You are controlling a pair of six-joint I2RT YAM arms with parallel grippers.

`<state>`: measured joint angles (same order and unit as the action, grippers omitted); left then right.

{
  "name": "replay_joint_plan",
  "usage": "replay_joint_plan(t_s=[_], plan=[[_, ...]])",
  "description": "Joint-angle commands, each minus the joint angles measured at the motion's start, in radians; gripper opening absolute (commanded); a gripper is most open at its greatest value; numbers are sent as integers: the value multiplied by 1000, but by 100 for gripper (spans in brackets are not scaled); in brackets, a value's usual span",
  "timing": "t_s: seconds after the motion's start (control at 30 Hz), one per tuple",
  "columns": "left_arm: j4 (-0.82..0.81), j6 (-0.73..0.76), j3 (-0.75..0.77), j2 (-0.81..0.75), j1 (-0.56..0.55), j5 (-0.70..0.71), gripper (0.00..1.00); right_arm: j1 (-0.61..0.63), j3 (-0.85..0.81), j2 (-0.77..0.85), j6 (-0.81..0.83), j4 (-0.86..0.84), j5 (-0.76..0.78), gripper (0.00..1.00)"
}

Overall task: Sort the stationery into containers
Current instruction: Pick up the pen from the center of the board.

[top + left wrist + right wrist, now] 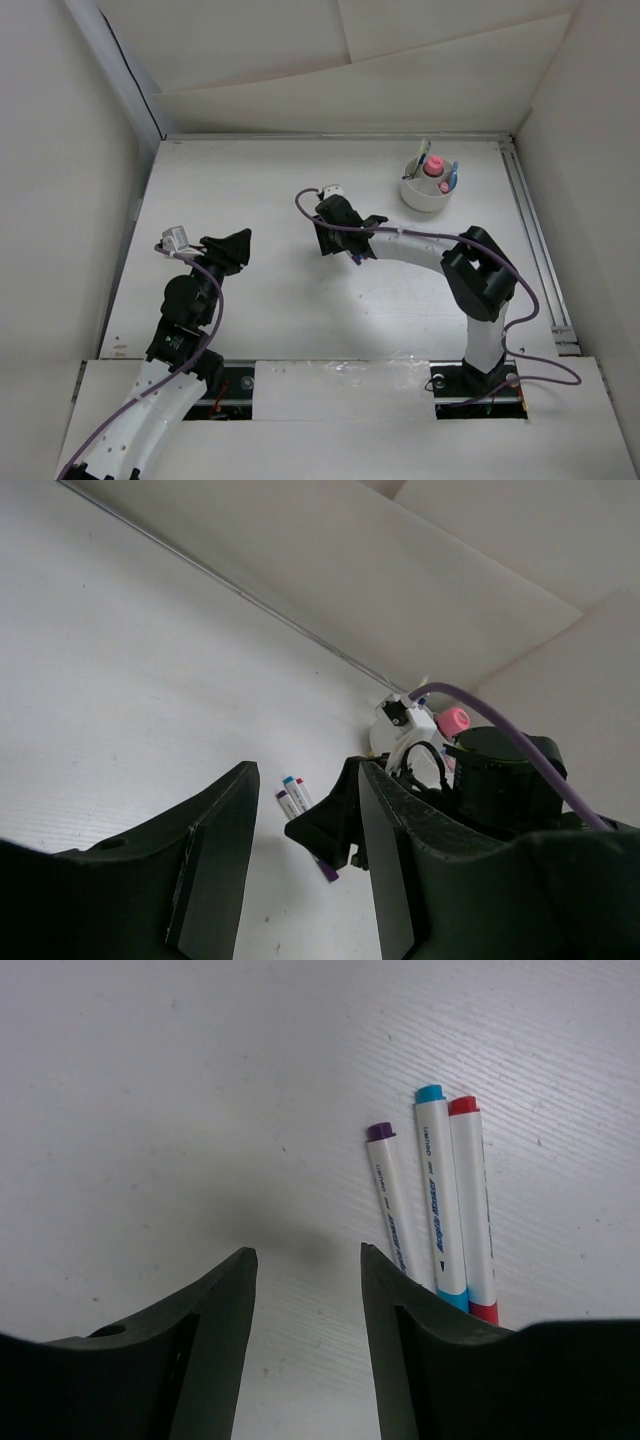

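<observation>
Left arm: the left end effector (305, 772) stands over the left half of the tabletop (250, 190), its jaws apart with nothing between them. Its wrist view looks across bare white surface toward the other arm.

Centre: the right end effector (305, 1255) hangs over the middle of the tabletop, pointing downward, jaws apart and gripping nothing. Only bare surface and a soft shadow show in the gap between its fingers.

Three pens lie flat on the tabletop just to the right of that gap, side by side and roughly parallel, caps pointing toward the right-hand finger. In order they are the purple-capped pen (390, 1205), the blue-capped pen (438, 1190) and the red-capped pen (472, 1200). The blue-capped and red-capped pens touch along their length, while the purple-capped pen lies just beside them with a narrow gap. Their near ends pass out of sight behind the right-hand finger. None is in contact with the jaws as far as the views show.

Right rear: the white tub (428, 197) stands upright, well apart from both arms. The pink-capped glue stick (432, 167) stands in it, with a thin pen (424, 153) leaning at its rear rim and blue pieces (452, 178) on its right side. Which compartment holds which cannot be told
</observation>
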<state>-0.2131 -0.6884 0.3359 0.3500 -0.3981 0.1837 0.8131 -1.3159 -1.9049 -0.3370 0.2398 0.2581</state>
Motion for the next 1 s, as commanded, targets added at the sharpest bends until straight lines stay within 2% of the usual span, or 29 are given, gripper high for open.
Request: replay_joint_plan(t_s=[0.0, 0.27, 0.43, 0.7, 0.97], plan=[[-39, 6, 9, -2, -4, -12, 41, 1, -55, -8, -8, 12, 61, 52], [-39, 6, 9, -2, -4, -12, 41, -32, -89, -43, -19, 35, 52, 53], [-39, 6, 9, -2, -4, -12, 41, -63, -121, -75, -10, 44, 29, 43], [-39, 6, 9, -2, -4, -12, 41, -81, -152, -117, -10, 66, 7, 33], [-39, 6, 9, -2, -4, -12, 41, -100, -181, -154, 0, 66, -28, 32]])
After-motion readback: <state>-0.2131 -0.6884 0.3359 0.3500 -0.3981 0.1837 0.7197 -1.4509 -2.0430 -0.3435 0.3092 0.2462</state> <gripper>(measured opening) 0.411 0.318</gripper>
